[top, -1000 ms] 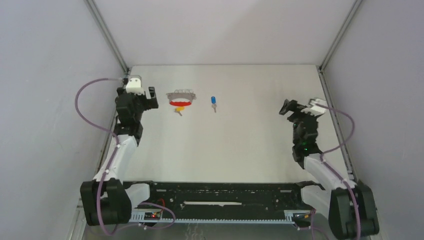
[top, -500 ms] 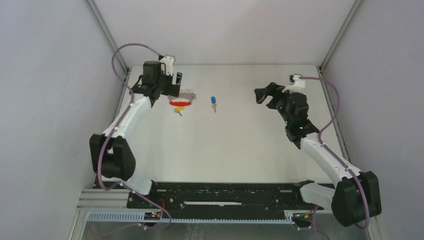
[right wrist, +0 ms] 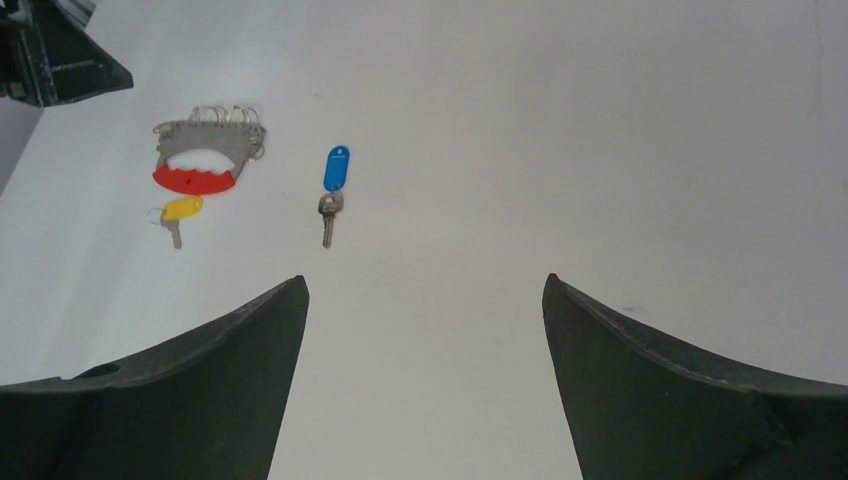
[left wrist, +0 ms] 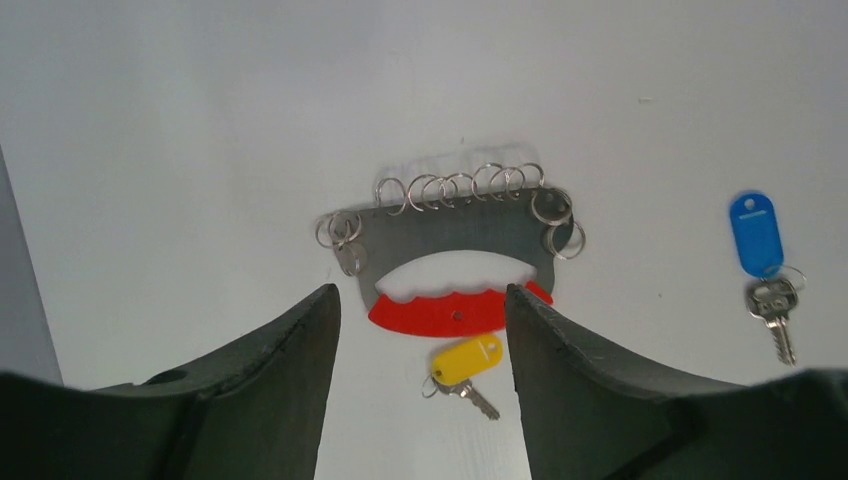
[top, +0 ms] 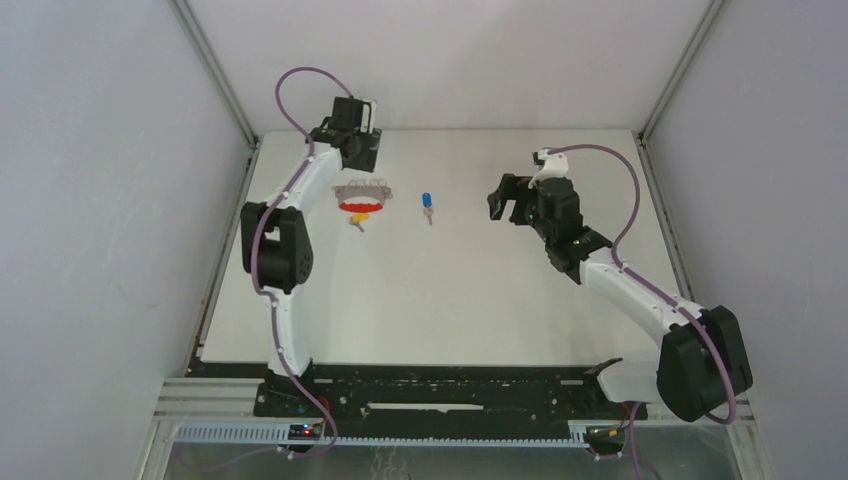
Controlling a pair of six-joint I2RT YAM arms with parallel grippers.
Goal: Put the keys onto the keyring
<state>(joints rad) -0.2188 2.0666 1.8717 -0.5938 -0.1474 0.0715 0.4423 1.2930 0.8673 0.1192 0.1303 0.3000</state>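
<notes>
From above, the left gripper (top: 360,158) hovers over the keyring (top: 361,197) on the counter (top: 450,290), far nearer it than the right gripper (top: 505,205).

Left wrist: jaws parted and empty, the keyring framed between them with its long axis crosswise, and the yellow key (left wrist: 467,360) just beside its red edge.

Right wrist: jaws wide and empty, the blue key (right wrist: 334,190) ahead-left, apparently loose.

White matte tabletop (top: 450,300) is lying flat across the enclosure, with pale grey walls (top: 100,200) standing on the left, back and right. A left strut (top: 216,70) and a right strut (top: 679,65), both aluminium, are slanting up from the far corners. A black mounting rail (top: 440,385) is running along the near edge — a slotted grey cable duct (top: 440,432) is sitting just below it.
</notes>
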